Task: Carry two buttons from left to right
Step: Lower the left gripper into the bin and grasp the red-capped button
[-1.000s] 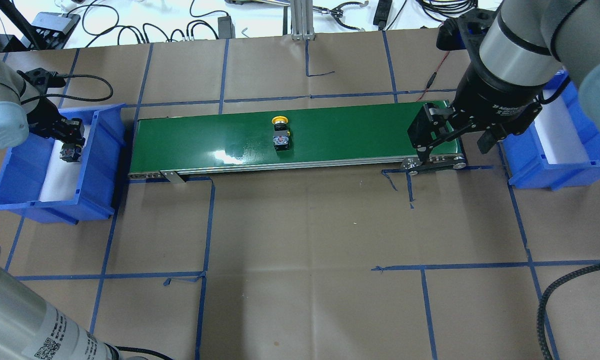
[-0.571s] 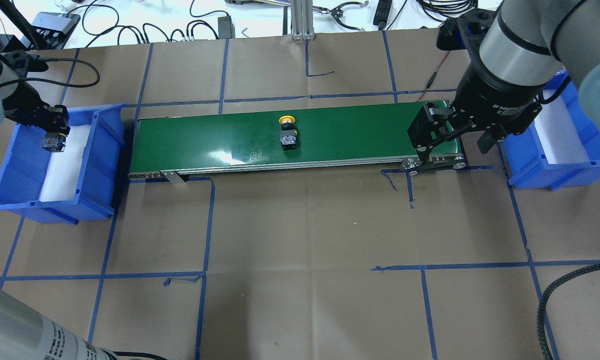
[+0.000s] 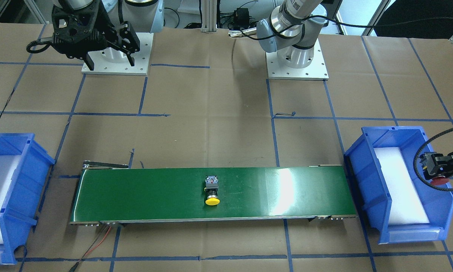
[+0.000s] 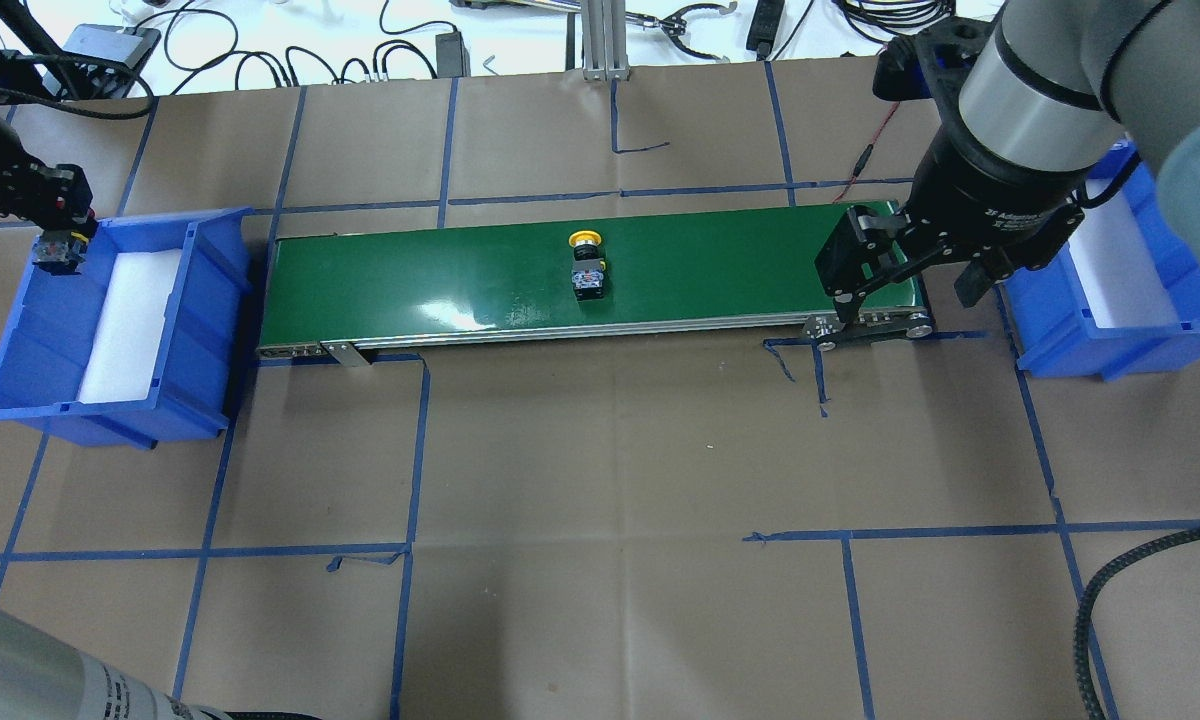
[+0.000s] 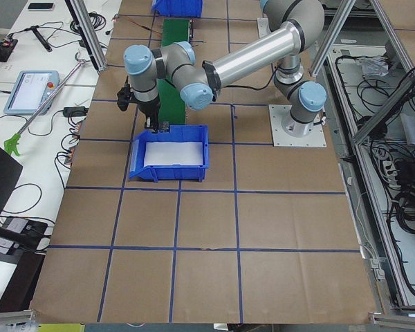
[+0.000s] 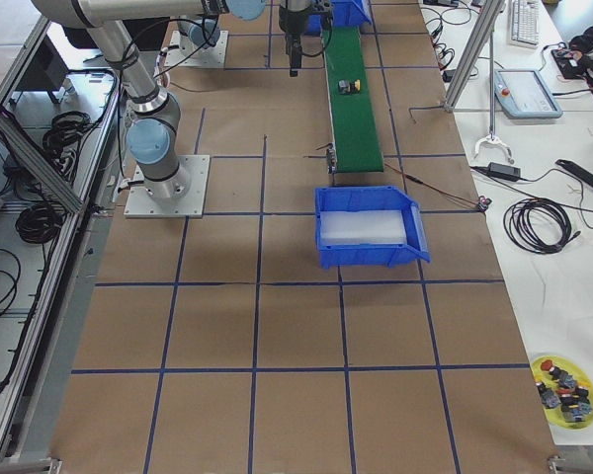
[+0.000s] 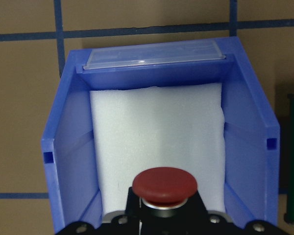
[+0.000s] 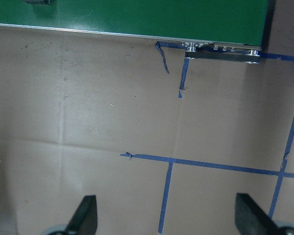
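Observation:
The yellow button (image 4: 588, 265) lies on its side near the middle of the green conveyor belt (image 4: 410, 280), cap toward the far edge; the front-facing view also shows this yellow button (image 3: 212, 190). My left gripper (image 4: 55, 235) is shut on the red button (image 7: 164, 186), held above the far corner of the left blue bin (image 4: 20, 330). In the front-facing view the left gripper (image 3: 438, 170) hangs over that bin's outer wall (image 3: 362, 177). My right gripper (image 4: 910, 285) is open and empty, hovering over the table beside the belt, with brown table paper below its fingertips (image 8: 85, 215).
The right blue bin (image 4: 1150, 335) with a white foam liner stands just past the belt's right end. Cables and tools lie along the far table edge (image 4: 400, 50). A yellow dish of spare parts (image 6: 563, 385) sits far off on a side table.
My left gripper lifted the red button out of the left bin and drew back toward its far outer corner. The yellow button travelled rightward on the belt. The right arm stayed still.

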